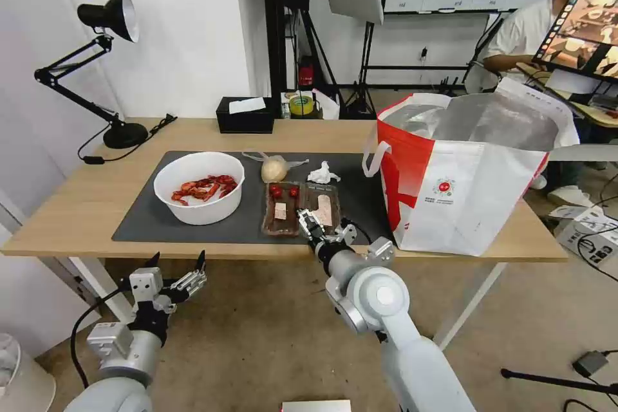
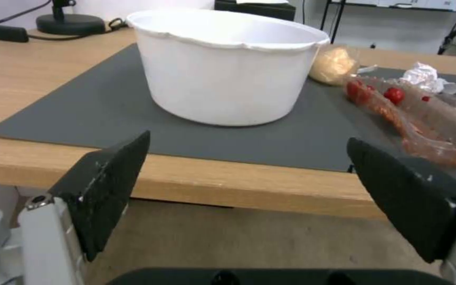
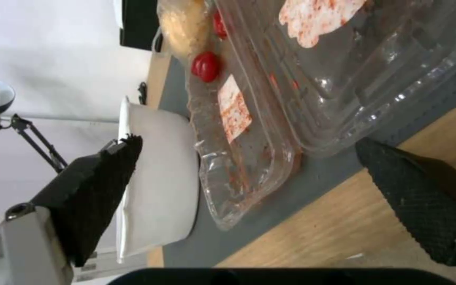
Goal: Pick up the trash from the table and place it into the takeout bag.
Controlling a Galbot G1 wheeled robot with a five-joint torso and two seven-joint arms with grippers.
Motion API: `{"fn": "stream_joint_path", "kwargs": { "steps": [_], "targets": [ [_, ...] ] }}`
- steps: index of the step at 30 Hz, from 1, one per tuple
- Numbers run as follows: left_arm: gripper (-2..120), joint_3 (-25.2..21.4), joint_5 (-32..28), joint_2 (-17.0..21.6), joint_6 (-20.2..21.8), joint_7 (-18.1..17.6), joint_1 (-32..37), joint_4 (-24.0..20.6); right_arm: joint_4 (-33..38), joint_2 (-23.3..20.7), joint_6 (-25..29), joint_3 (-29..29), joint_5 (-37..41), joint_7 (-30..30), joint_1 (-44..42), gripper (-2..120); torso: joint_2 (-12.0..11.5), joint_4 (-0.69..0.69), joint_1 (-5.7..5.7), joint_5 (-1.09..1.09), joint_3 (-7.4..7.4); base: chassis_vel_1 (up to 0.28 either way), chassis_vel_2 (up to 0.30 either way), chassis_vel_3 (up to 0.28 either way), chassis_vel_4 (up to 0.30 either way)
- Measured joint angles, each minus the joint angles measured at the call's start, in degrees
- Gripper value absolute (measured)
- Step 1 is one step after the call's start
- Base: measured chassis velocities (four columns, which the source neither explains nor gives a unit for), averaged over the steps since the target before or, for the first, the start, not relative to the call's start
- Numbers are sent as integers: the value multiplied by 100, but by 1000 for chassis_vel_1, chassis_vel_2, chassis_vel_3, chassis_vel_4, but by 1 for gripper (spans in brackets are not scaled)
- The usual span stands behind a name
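Nothing bagged yet: bowl [image 1: 199, 187], both trays [image 1: 281, 208], bagged lump [image 1: 274, 169], tissue [image 1: 322, 174] all on table [image 1: 71, 206] mat. Right end effector [image 1: 308, 222] spread wide at tray edge; left end effector [image 1: 177, 268] spread wide in front of table. Takeout bag [image 1: 463, 180] beside.

The tabletop [image 1: 77, 206] was pale, matt wood under a dull grey mat [image 1: 148, 222]. The white bowl [image 1: 199, 187] looked smooth plastic; both trays [image 3: 312, 99] were clear, glossy, crinkled plastic. The takeout bag [image 1: 463, 193] had shiny silver foil lining. The tissue [image 1: 322, 174] was crumpled paper.
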Motion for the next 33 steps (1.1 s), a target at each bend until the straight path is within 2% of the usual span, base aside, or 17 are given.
{"fn": "stream_joint_path", "kwargs": {
  "steps": [21, 33],
  "targets": [
    [100, 5, 32, -12, -106, 4, 55, 2, 13, 20, 18, -27, -81, -194, 32, 100, 0, 0, 0, 0, 0, 0, 0, 0, 0],
    [100, 6, 43, -31, -126, 8, 84, 9, 6, -15, -68, -234, -820, -531, 14, 100, 0, 0, 0, 0, 0, 0, 0, 0, 0]
  ]
}}
